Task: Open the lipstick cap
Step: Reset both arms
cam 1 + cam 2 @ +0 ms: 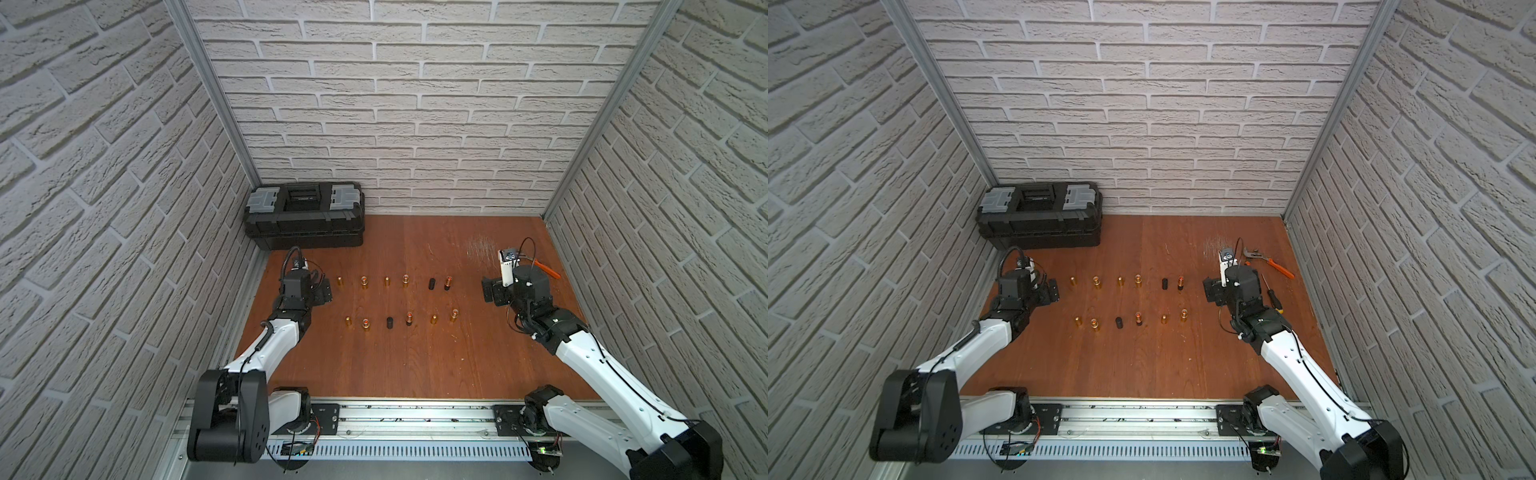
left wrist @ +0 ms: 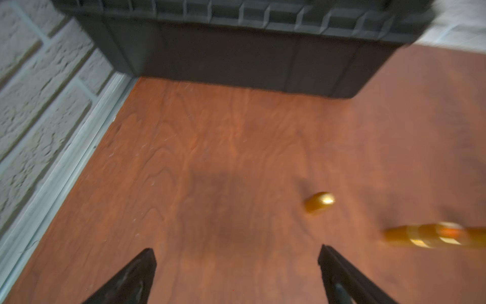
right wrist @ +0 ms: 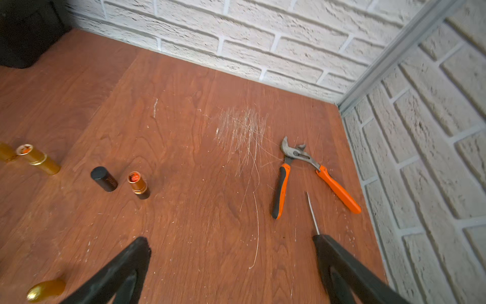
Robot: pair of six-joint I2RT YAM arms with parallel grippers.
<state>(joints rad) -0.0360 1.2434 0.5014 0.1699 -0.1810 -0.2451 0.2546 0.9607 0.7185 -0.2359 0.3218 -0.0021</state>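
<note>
- Sitting closed at the back left was the toolbox (image 1: 305, 216); contents hidden.
- Left gripper (image 2: 236, 252) and right gripper (image 3: 231, 242) were spread wide, holding nothing.
- Lipsticks (image 1: 364, 282) stood uncapped in two rows on the table (image 1: 415, 365) between the grippers, caps (image 1: 340, 281) beside them.
- Pliers (image 3: 289, 168) and screwdriver (image 3: 313, 213) lay near the right brick wall (image 3: 420, 158).

Robot test cell (faux-brick walls (image 1: 415, 104))
</note>
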